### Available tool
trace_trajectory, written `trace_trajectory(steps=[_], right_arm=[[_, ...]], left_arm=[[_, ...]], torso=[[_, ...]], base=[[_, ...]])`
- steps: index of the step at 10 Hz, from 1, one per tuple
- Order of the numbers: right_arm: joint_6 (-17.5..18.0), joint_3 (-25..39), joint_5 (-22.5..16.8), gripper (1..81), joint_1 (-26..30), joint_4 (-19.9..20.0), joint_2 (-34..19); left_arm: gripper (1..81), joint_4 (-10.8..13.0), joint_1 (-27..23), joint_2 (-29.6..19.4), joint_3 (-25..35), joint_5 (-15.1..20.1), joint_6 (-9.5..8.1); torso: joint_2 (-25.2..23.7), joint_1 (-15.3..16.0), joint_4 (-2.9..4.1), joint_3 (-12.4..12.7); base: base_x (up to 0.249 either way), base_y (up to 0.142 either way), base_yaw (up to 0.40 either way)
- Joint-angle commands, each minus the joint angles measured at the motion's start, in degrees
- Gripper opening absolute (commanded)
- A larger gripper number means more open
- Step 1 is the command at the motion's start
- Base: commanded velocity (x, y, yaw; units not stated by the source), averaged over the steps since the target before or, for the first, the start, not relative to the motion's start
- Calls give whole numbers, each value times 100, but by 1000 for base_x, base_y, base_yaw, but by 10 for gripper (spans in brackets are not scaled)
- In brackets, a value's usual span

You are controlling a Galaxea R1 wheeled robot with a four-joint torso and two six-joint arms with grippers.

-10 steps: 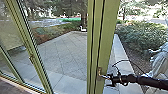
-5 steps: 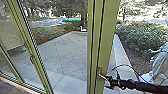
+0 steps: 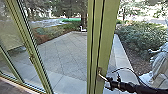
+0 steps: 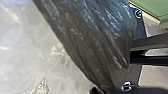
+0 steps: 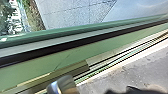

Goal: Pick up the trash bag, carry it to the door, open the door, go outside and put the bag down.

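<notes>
Green door post (image 3: 107, 32): upright, right of centre in the head view; dark lines run along its length.
Metal handle (image 3: 100, 72): mounted low on the post, its lever slanting toward the right claw.
Right claw (image 3: 110, 81): at the lever's end; cannot tell whether spread or pinching.
Black cable (image 3: 130, 71): looped above the right arm.
Trash bag (image 4: 102, 37): dark, glossy, creased plastic, close in front of the left wrist camera, narrowing toward the left claw.
Left claw (image 4: 98, 90): at the bag's narrow part; cannot tell whether spread or pressed together.
Pale film (image 4: 32, 45): crumpled, beside the dark plastic; whether part of the same bag, cannot tell.
Second green upright (image 3: 23, 40): leaning, left in the head view, with a small catch (image 3: 31, 59).
Paved yard (image 3: 65, 55): grey slabs laid diagonally, beyond the frames.
Shrubs (image 3: 140, 35): leafy, right of the paving.
Grey draped form (image 3: 160, 63): at the right edge; identity cannot be told.
</notes>
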Motion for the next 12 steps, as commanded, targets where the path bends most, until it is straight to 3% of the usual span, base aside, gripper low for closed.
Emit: trace_trajectory(steps=[1,4,8,9,12], right_arm=[[-6,-222,-1516,811,-49,-300,227],[-6,-470,-1428,811,-93,-618,395],[-6,-479,-1418,811,-23,-750,360],[-6,-505,-1410,811,3,-768,351],[-6,-505,-1304,811,56,-803,290]], left_arm=[[10,-15,-101,-65,-33,369,0],[10,-15,-83,-66,-33,369,0],[10,3,-74,-57,-33,369,0],[10,-6,-74,-66,-33,369,0],[10,-6,-65,-83,-33,369,0]], torso=[[0,0,0,0],[0,-2,-2,2],[-2,-5,-2,5],[-2,-5,-2,-497],[-9,-9,-2,-757]], base=[[0,0,0],[0,0,0],[0,0,0],[0,0,0],[0,0,0]])
